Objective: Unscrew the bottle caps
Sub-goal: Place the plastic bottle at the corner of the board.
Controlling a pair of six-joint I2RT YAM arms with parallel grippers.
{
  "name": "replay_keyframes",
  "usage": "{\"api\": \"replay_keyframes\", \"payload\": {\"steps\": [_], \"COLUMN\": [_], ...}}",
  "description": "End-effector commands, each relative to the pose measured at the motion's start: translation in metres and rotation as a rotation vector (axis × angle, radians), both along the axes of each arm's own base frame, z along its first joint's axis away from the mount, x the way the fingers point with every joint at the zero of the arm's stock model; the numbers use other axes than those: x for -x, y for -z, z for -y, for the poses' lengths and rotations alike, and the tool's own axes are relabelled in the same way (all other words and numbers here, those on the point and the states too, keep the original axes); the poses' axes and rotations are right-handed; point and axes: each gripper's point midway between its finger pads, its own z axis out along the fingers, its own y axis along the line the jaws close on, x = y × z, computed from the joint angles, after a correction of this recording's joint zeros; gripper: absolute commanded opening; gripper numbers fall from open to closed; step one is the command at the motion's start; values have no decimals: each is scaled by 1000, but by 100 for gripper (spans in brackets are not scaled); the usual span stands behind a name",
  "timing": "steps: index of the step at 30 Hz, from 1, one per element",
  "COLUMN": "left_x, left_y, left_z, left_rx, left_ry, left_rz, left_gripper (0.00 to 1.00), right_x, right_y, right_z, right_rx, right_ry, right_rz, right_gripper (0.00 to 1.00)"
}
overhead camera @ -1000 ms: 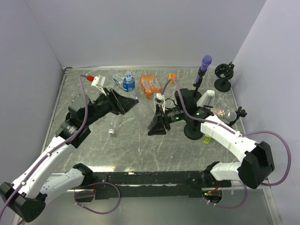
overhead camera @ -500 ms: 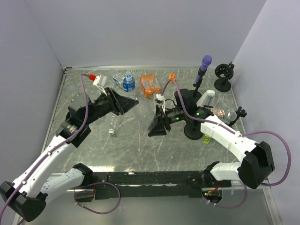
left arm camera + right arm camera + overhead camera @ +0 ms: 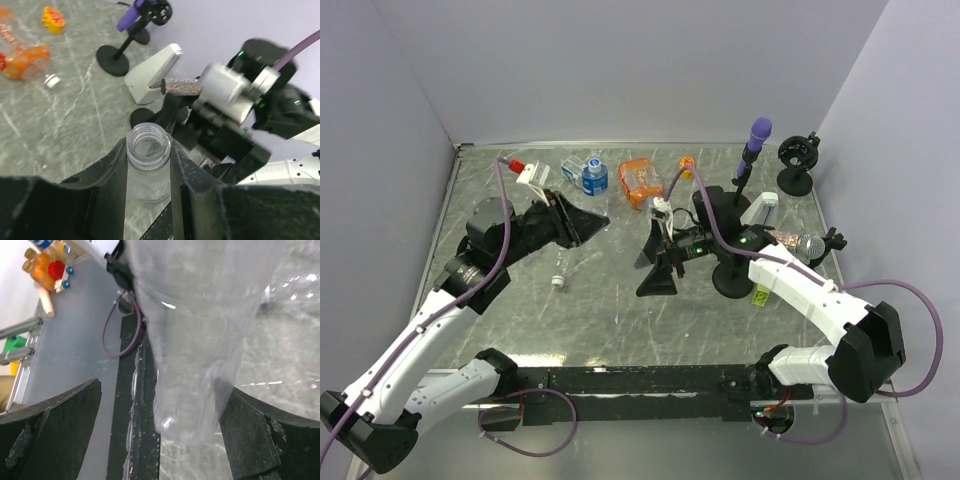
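Note:
My left gripper (image 3: pixel 148 150) is shut on the neck of a clear bottle (image 3: pixel 148 172); its threaded mouth (image 3: pixel 148 142) is bare, with no cap on it. The same clear bottle (image 3: pixel 200 330) hangs between the fingers of my right gripper (image 3: pixel 165 390), which stands wide open and does not touch it. From above, the left gripper (image 3: pixel 603 218) and right gripper (image 3: pixel 648 272) face each other mid-table. A blue cap (image 3: pixel 594 163) sits on a blue-labelled bottle. A white cap (image 3: pixel 557 282) is on a small clear bottle lying flat. A pale cap (image 3: pixel 50 80) closes the orange bottle (image 3: pixel 22 52).
A purple-topped black stand (image 3: pixel 752 150), a white wedge-shaped holder (image 3: pixel 760 212), a glittery microphone (image 3: pixel 798 243) and a black round mount (image 3: pixel 796 160) crowd the right rear. An orange-yellow toy (image 3: pixel 687 163) lies at the back. Walls close the back and both sides.
The right gripper has gone from half open to wide open. The left gripper has closed on the bottle neck.

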Motion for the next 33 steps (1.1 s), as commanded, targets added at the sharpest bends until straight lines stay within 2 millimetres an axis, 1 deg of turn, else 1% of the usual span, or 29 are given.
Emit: {"api": "replay_keyframes", "payload": {"steps": [1,2,3,4,5,6,8,9,12,14,16,17,19,20,22,23,26,27,28,30,33], "left_x": [-6,-8,-7,-12,-15,-16,-19,-21,-30,-39,-50,-56,-71,-74,-85,-89,-101,-104,-107,-111,-118], "left_y": [2,6,6,6,6,5,4,2,-6,-10,-8,-6,9,9,15,24,42,46,54,61,75], "left_z": [-43,-57,-68,-92,-109,-131,-167,-185,-222,-246,-272,-288,-310,-331,-345,-353,-368,-370,-375,-381,-385], "left_rx": [-151,-196,-222,-262,-296,-334,-421,-464,-554,-605,-634,-640,-630,-605,-590,-600,-615,-613,-613,-601,-600], "left_ry": [-205,-270,-318,-441,-523,-625,-798,-884,-1073,-1176,-1263,-1308,-1336,-1387,-1394,-1408,-1417,-1412,-1414,-1409,-1383], "left_rz": [8,-6,-11,-7,-5,-1,7,19,72,114,141,151,155,166,189,180,182,187,175,171,157], "left_gripper": [1,1,1,1,1,1,1,1,1,1,1,1,1,1,1,1,1,1,1,1,1], "right_x": [-26,-32,-37,-37,-37,-37,-31,-25,-11,-6,-10,-11,-14,-14,-13,-12,-13,-13,-13,-14,-14], "right_y": [-44,-45,-45,-43,-38,-34,-19,-9,14,17,17,18,18,16,13,13,9,8,8,8,8], "right_z": [13,21,30,39,48,57,70,75,84,89,93,95,99,100,102,103,106,107,108,109,109], "right_rx": [-42,-26,-13,-1,8,16,8,-5,-52,-77,-94,-103,-94,-96,-106,-109,-121,-123,-125,-126,-129], "right_ry": [52,73,93,96,101,110,106,93,65,51,63,69,83,85,90,98,113,115,117,120,118], "right_rz": [153,170,212,249,286,306,303,284,237,238,225,218,221,228,246,248,270,266,266,261,257], "right_gripper": [99,99,99,99,99,99,99,99,99,99,99,99,99,99,99,99,99,99,99,99,99]}}
